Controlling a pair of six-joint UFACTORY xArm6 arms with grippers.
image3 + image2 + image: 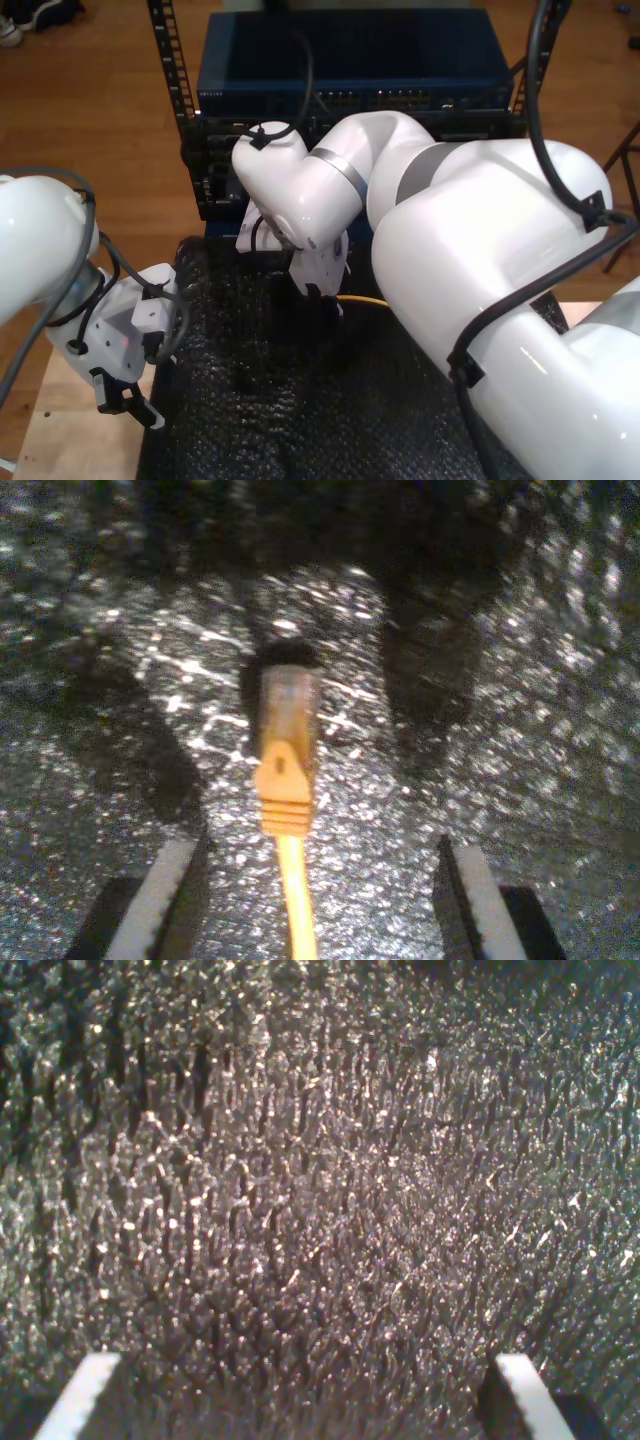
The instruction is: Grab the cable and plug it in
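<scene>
The yellow-orange cable (pixel 291 880) lies on the black bubbly mat (pixel 520 730), its clear plug (pixel 290 705) pointing to the exterior view's left. My second gripper (pixel 315 865) is open and straddles the cable just behind the plug boot, with its fingers (pixel 150 900) standing apart from it on either side. In the exterior view this gripper (pixel 325 295) hangs low over the mat's far part, and the cable (pixel 365 300) runs off toward the exterior view's right. My first gripper (pixel 308 1365) is open with only mat beneath it; it hovers at the exterior view's lower left (pixel 135 408).
A dark blue network switch (pixel 350 60) with a row of ports (pixel 350 100) sits in a black rack (pixel 165 60) behind the mat (pixel 260 400). The second arm's big white links (pixel 480 250) cover the exterior view's right. Light wood table (pixel 70 440) shows beside the mat.
</scene>
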